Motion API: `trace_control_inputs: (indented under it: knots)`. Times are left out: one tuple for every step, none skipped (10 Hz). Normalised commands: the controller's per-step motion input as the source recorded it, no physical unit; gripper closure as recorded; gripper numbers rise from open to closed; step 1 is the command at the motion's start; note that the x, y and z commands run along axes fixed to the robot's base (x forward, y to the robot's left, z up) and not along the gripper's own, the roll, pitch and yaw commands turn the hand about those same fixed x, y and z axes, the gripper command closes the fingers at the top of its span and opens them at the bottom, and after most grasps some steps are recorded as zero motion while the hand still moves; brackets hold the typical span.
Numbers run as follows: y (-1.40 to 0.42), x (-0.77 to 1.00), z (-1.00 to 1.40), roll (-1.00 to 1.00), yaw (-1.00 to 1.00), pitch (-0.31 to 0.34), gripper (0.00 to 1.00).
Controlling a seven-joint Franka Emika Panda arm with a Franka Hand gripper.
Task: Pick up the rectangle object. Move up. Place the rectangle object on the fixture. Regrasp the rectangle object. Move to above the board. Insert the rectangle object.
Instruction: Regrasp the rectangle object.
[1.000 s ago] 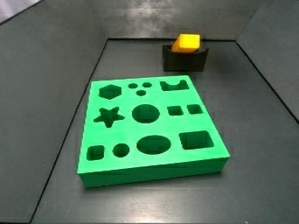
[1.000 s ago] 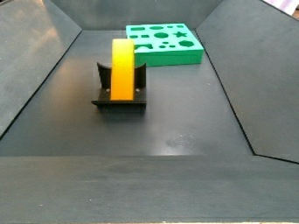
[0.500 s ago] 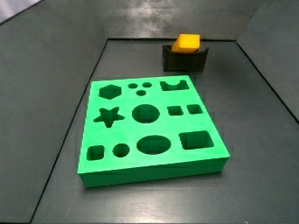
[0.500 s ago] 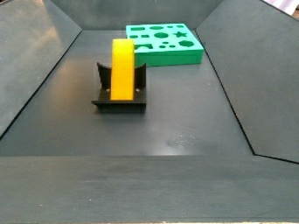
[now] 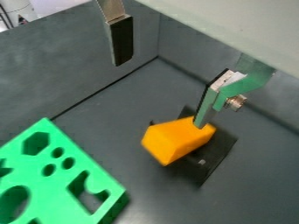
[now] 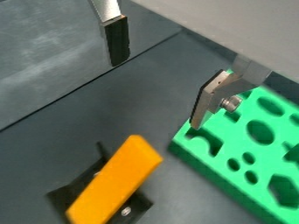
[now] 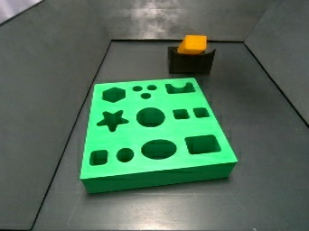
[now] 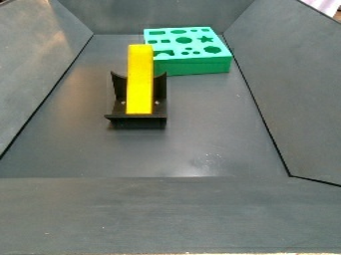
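Observation:
The orange-yellow rectangle object [image 7: 192,42] lies in the notch of the dark fixture [image 7: 191,61] behind the green board [image 7: 133,135]. Both side views show it resting there [image 8: 139,75], untouched; the gripper is out of view in them. In both wrist views the gripper [image 5: 162,94] [image 6: 158,94] hangs above the floor, open and empty, with its fingers [image 5: 121,39] wide apart. The rectangle object [image 5: 176,140] [image 6: 117,179] sits below it on the fixture [image 5: 211,159], and the board [image 6: 211,153] lies to one side.
Grey sloping walls [image 8: 47,70] enclose the dark floor on all sides. The board [image 8: 200,64] stands beyond the fixture [image 8: 136,117] near the far wall. In a wrist view the board [image 5: 103,188] is close to the fixture.

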Motion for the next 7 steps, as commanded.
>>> trace_control_inputs:
  knots:
    - [-0.01, 0.01, 0.01, 1.0, 0.03, 0.029, 0.0]
    - [-0.02, 0.02, 0.0, 1.0, 0.03, 0.036, 0.0]
    - [-0.02, 0.02, 0.0, 1.0, 0.03, 0.041, 0.0]
    - [-0.03, 0.05, -0.01, 1.0, 0.04, 0.055, 0.0]
    - [-0.03, 0.06, -0.01, 1.0, 0.04, 0.061, 0.0]
    - [-0.03, 0.08, -0.01, 1.0, 0.05, 0.085, 0.0]
    - [-0.03, 0.09, -0.01, 1.0, 0.05, 0.096, 0.0]
